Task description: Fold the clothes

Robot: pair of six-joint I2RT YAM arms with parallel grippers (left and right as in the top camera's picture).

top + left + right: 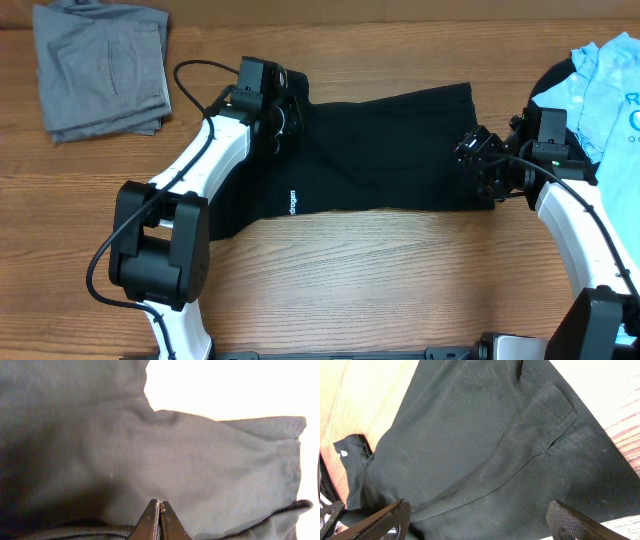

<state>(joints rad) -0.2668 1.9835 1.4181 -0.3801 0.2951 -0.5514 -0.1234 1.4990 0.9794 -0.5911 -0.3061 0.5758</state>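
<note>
Shirt [380, 150], black: spread flat mid-table [380, 280], lying between both grippers. Left gripper [160, 510]: at the upper left edge, fingers pressed together above the cloth; pinch unclear. Right gripper [477, 505]: over the right hem, fingers wide apart. Trousers [100, 70] far left; T-shirt [605, 90] far right.

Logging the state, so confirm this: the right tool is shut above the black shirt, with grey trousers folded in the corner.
Wrong: the right tool is open, jaws wide apart above the black shirt, as the right wrist view shows. The grey trousers are folded in the corner.
</note>
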